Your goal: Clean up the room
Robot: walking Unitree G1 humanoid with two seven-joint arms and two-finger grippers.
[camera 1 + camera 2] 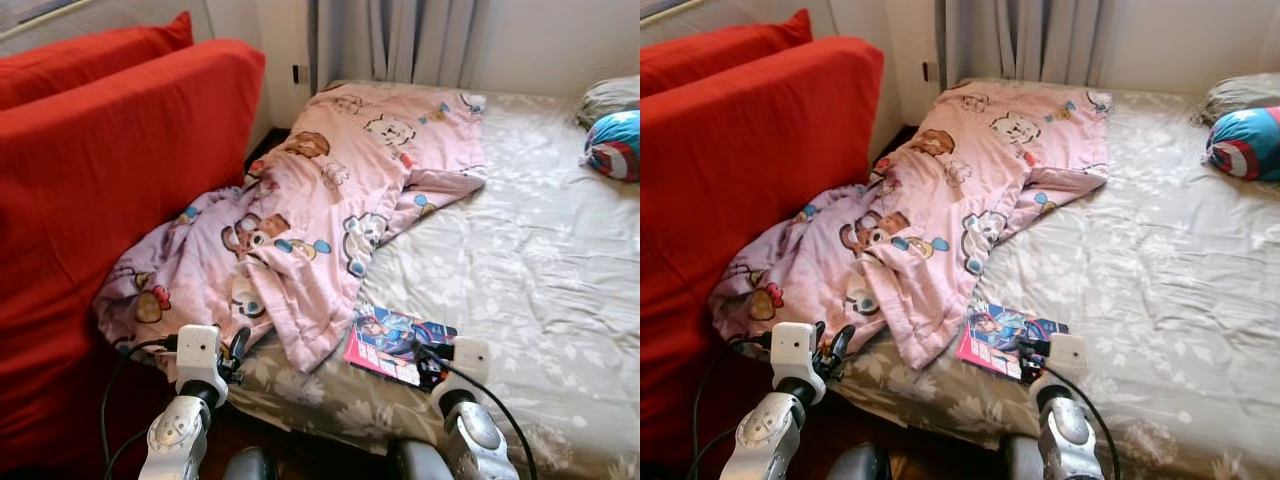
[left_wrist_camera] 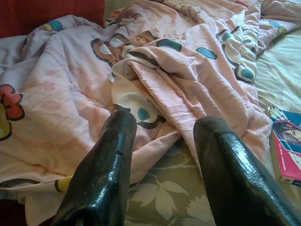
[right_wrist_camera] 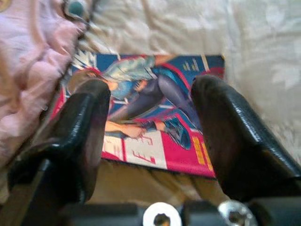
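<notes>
- Your right gripper (image 3: pixel 150 117) hangs just over the near edge of the bed, its two black fingers spread apart and holding nothing.
- Between and just beyond those fingers lies the thin glossy book with a pink-red border and a comic figure on its cover (image 1: pixel 392 340); it rests flat on the sheet, and whether the fingertips touch it you cannot tell.
- The book's left edge sits right beside the hanging corner of the pink cotton blanket printed with cartoon bears and dogs (image 1: pixel 310 215).
- Your left gripper (image 2: pixel 162 141) is also parted and empty, poised at the bed's near edge with its fingertips (image 2: pixel 120 125) just short of the blanket's rumpled lower folds.
- The blanket runs crumpled from the near left corner up toward the head of the bed, along the red fabric sofa (image 1: pixel 110 180).
- The grey-green sheet with a pale leaf pattern (image 1: pixel 520 270) covers the mattress.
- A round blue, red and white cushion (image 1: pixel 615 143) lies at the far right.
</notes>
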